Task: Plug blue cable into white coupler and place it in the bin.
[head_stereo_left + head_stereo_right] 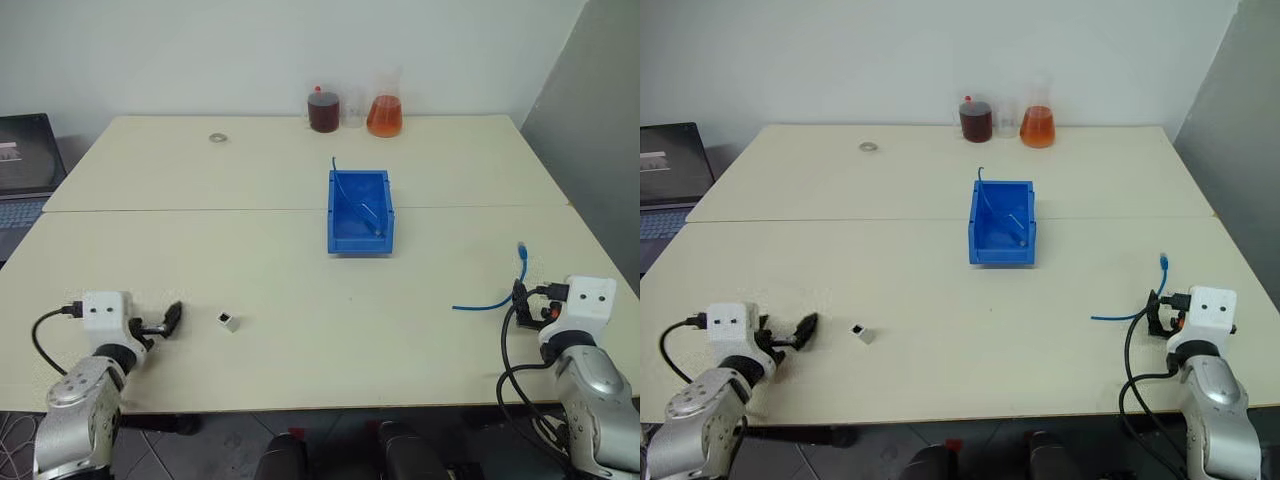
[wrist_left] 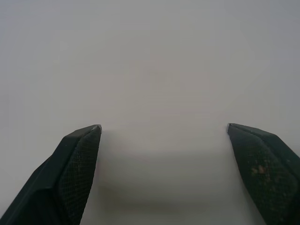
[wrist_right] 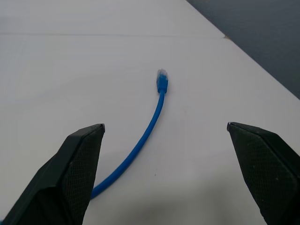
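Cable first, I'm thinking, since that's the bit sitting right under my nose. The blue cable (image 3: 149, 123) is lying on the table (image 1: 300, 300) on the right side, just ahead of my right gripper (image 3: 165, 140), and its long axis is running away from me toward the far edge, bending a little as it goes, with the clear plug (image 3: 161, 75) at the far tip. The near stretch is curving off left along the table, passing close by my left-hand finger in the wrist view. My right fingers are standing wide apart and holding nothing, so the cable is lining up pretty much between them already.

Over on the left, the white coupler (image 1: 229, 321) is sitting on the near part of the table, just to the right of my left gripper (image 1: 165, 320), close but not touching. That gripper is also spread open and empty, looking at bare tabletop.

The bin (image 1: 360, 212) is sitting well apart from both, out in the middle and farther away, with a shorter blue strand (image 1: 352, 195) poking out of it.

So I'm guessing right arm for the cable, left for the coupler. Trickiest part is probably grabbing near the plug end, not mid-cable.
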Robot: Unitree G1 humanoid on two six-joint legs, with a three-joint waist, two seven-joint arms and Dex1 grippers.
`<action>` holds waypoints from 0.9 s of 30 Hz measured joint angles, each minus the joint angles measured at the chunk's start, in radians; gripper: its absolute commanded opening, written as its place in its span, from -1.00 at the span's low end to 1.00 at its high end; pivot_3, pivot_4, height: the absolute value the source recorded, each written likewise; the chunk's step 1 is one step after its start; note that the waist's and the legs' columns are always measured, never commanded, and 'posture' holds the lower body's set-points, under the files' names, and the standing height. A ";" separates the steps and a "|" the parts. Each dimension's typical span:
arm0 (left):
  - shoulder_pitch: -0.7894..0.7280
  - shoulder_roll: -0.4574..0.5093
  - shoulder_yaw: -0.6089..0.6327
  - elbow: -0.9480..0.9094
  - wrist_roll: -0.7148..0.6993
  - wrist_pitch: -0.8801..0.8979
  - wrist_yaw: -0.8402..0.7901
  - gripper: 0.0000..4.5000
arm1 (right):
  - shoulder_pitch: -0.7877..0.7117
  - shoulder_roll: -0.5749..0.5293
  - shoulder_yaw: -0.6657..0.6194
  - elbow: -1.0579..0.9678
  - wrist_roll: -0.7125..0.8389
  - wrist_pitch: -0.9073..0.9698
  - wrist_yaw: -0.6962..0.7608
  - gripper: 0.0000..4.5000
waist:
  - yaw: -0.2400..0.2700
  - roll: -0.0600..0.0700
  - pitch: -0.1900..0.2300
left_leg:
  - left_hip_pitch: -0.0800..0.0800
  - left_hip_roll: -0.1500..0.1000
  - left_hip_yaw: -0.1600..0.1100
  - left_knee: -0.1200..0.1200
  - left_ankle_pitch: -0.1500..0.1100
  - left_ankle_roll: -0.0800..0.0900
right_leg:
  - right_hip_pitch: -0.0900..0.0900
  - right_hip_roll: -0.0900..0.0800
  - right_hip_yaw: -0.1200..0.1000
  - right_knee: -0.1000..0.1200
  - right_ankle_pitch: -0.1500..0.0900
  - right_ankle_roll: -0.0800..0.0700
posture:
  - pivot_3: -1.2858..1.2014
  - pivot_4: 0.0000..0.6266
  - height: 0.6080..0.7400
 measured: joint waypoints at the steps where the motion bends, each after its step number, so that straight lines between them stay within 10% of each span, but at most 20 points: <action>1: 0.026 0.018 -0.008 -0.027 -0.022 0.021 -0.043 1.00 | 0.010 -0.003 0.002 -0.012 0.008 0.014 0.012 0.98 | -0.001 0.000 0.000 | 0.000 0.000 0.000 0.000 0.000 0.000 | 0.000 0.000 0.000 0.000 0.000 0.000 | 0.03 -0.52 1.00; 16: 0.218 0.271 -0.028 -0.269 -0.190 0.179 -0.419 1.00 | 0.053 -0.029 0.025 -0.161 0.093 0.160 0.078 0.98 | -0.004 -0.002 -0.001 | 0.001 0.000 0.001 -0.001 0.000 0.000 | 0.000 0.000 0.000 0.000 -0.001 0.000 | 0.03 -0.52 1.00; 27: 0.055 0.422 -0.018 -0.156 -0.169 0.170 -0.498 1.00 | 0.011 -0.079 0.004 -0.129 0.082 0.165 0.072 0.98 | -0.003 -0.003 0.000 | 0.001 0.000 0.000 -0.001 0.000 0.000 | 0.000 0.000 -0.001 0.000 -0.002 -0.001 | 0.03 -0.52 1.00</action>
